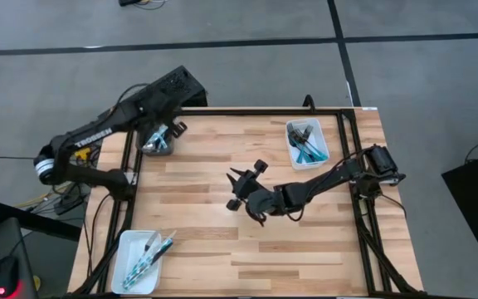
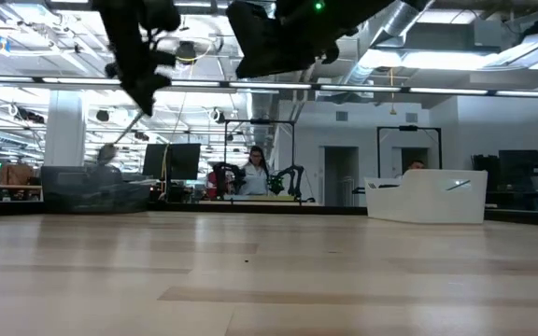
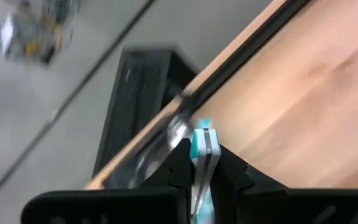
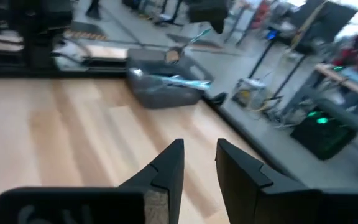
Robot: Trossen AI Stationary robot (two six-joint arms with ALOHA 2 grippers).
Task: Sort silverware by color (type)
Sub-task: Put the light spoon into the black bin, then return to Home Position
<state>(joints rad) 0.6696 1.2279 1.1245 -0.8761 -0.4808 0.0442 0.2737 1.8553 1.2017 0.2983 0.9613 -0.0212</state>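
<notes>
My left gripper (image 1: 171, 131) hangs over the table's far left corner, just above the dark grey bin (image 1: 158, 144), shut on one teal-handled piece of silverware (image 3: 202, 149). In the right wrist view that piece (image 4: 199, 35) slants down over the bin (image 4: 166, 87), where more silverware lies. Over the middle of the table my right gripper (image 1: 246, 184) stands open with nothing between its fingers (image 4: 199, 168). Teal-handled pieces also lie in a white tray (image 1: 307, 143) at the far right and in another (image 1: 142, 259) at the near left. My left gripper pinches the teal-handled piece between its two fingers (image 3: 178, 163); a short teal length (image 3: 202, 138) sticks out past the fingertips. The fingers slant downward. The piece is lifted clear of the bin and the table. Which end the fingers are on I cannot tell.
A black frame rail (image 1: 131, 183) runs along the table's left edge and another (image 1: 357, 166) along its right. Bare wood (image 1: 222, 249) lies between the two trays. People and desks show in the room beyond the far edge (image 2: 255, 173).
</notes>
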